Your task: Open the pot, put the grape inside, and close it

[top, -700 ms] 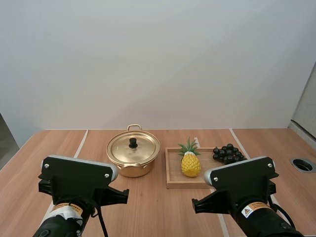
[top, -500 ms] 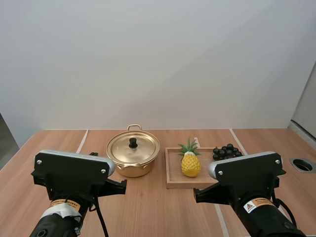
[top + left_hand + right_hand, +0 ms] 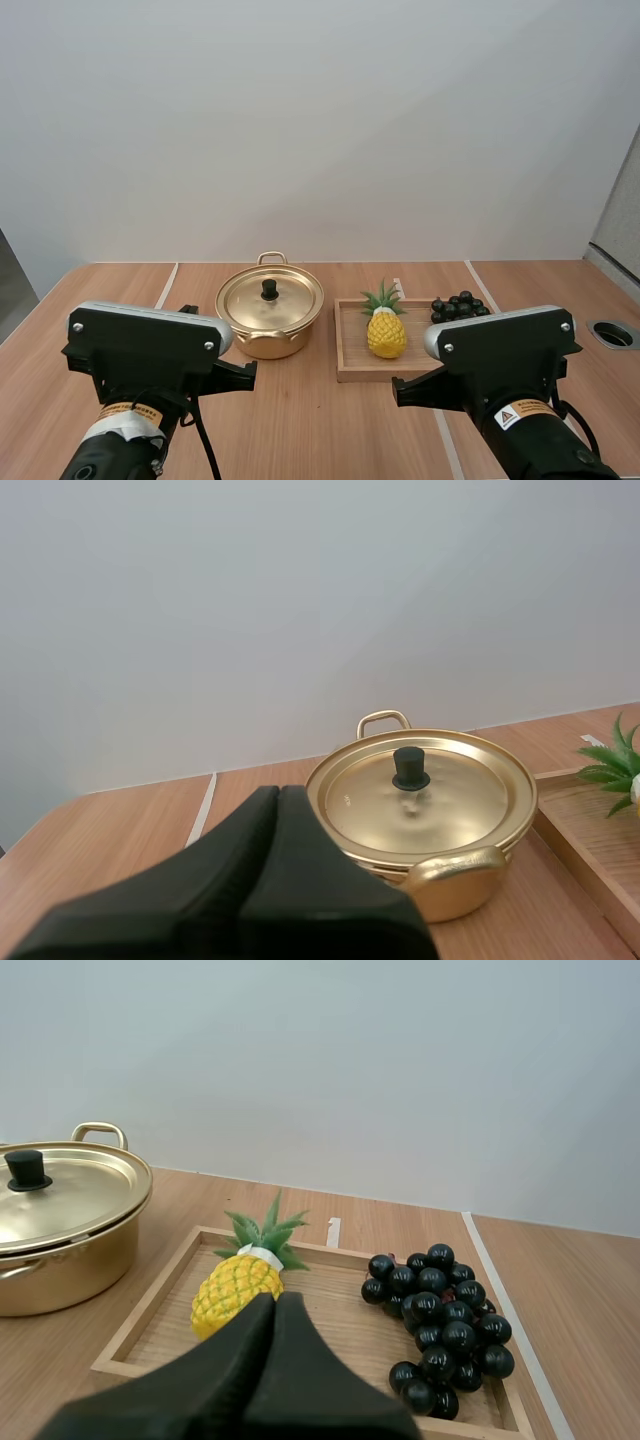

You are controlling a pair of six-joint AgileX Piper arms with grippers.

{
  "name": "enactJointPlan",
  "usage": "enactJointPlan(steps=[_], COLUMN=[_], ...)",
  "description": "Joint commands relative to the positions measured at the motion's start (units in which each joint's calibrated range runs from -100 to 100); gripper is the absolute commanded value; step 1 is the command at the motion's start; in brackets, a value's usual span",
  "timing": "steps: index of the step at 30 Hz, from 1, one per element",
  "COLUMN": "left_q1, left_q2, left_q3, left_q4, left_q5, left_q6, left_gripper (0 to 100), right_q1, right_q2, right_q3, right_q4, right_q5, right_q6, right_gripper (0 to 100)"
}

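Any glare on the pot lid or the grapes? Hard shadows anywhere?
Left wrist view: lid mirrors its knob, no washout. Right wrist view: grapes carry small highlights. High view: even light, only a faint shadow under the pot.

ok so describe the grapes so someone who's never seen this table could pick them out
On the wooden table, right of the gold pot, lies a shallow wooden tray. In it, a yellow pineapple lies nearer the pot; the grapes lie beyond it, a bunch of glossy black balls, the only dark cluster there.
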Motion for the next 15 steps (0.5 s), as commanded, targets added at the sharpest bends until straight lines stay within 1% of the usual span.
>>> enactJointPlan(steps=[1,10,13,15], left_q1=[-0.11,-0.11,-0.11,-0.11], left_q2=[-0.3,-0.3,-0.3,-0.3], left_q3=[0.0,0.0,0.0,0.0], left_q4=[-0.1,-0.1,-0.1,0.5], left_q5=[-1.6,0.2,0.0,-2.9], left_q6=[-0.5,-0.5,-0.5,-0.4], left_gripper=[0,0,0,0], right_q1=[-0.1,-0.1,-0.1,-0.1], right_q2=[-0.3,-0.3,-0.3,-0.3], right_q3=[0.0,0.0,0.0,0.0], right_q4=[0.2,0.0,-3.3,-7.4], right_q5=[-1.4,-2.0,-2.4,-4.4], right_q6=[-0.3,-0.3,-0.3,-0.3], right_gripper=[0,0,0,0])
